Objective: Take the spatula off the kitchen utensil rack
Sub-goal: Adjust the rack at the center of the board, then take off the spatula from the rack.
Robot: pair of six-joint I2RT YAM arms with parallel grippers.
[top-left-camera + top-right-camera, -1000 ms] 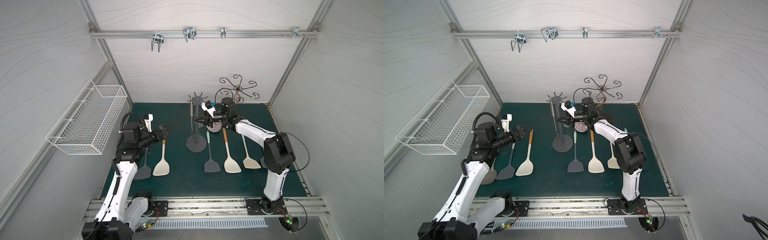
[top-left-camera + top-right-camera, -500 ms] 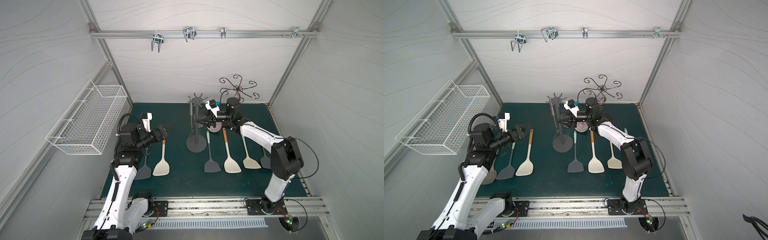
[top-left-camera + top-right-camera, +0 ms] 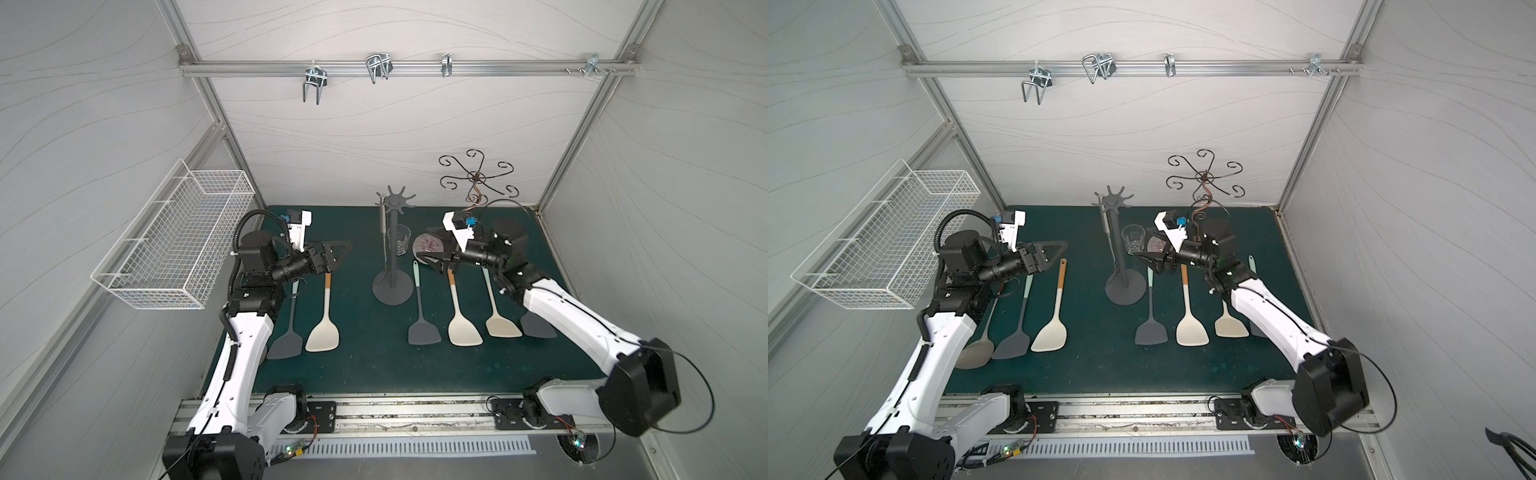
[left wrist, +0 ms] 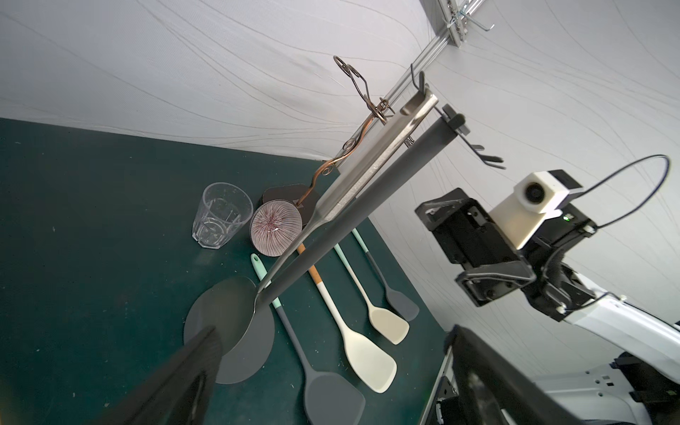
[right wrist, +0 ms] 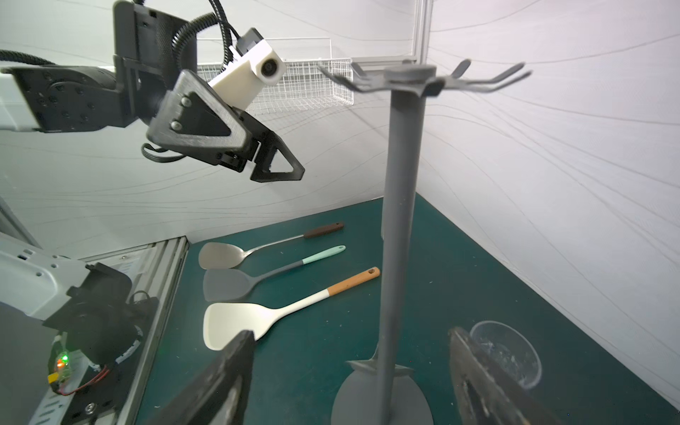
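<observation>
Steel spatula (image 3: 383, 228): locate on a crown hook of the kitchen utensil rack (image 3: 392, 289), hanging beside the pole; treat removal as not yet begun. Note right gripper (image 3: 433, 248) near the rack, jaws wide, empty; left gripper (image 3: 337, 255) also near it, jaws wide, empty. Record glass tumbler (image 3: 398, 240), striped bowl (image 4: 275, 228) and wire basket (image 3: 174, 249) as empty.

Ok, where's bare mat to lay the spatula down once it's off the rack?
Free: the front strip of mat between blades and rail, and the gap between the left cream spatula and the rack base. Crowded: right of the rack, with glass, bowl, four spatulas.
</observation>
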